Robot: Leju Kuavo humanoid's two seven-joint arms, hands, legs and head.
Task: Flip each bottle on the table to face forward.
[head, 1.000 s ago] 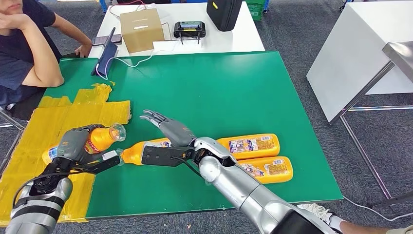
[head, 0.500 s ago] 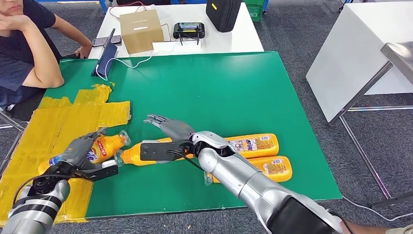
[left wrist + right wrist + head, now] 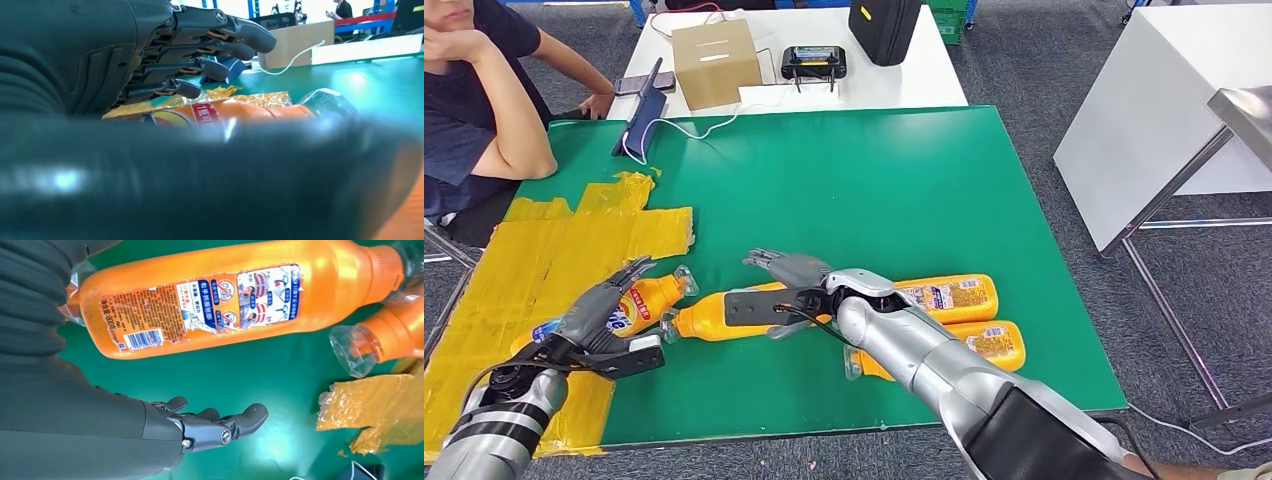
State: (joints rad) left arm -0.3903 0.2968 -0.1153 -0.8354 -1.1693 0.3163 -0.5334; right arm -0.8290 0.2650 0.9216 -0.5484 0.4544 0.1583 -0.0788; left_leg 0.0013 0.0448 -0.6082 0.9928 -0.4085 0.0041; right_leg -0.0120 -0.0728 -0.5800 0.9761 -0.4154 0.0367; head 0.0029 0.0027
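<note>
Four orange bottles are lying on their sides on the green desk point(image 3: 904, 170), all placed here against the middle bottle point(image 3: 709, 315): the left bottle point(image 3: 639, 305) is lying just beside its cap end, half on the yellow tape patch point(image 3: 544, 250), while two more bottles point(image 3: 949, 297) are lying side by side beyond its base. The left hand point(image 3: 599, 310) is resting over the left bottle with fingers spread loosely, not gripping it. The right hand point(image 3: 789, 270) is hovering just above the middle bottle, fingers apart and holding nothing.

Orange bottle point(image 3: 235, 300) shows a back label with barcode and "800", remaining print too small, another bottle point(image 3: 225, 112) carries red-patch characters, unreadable.
</note>
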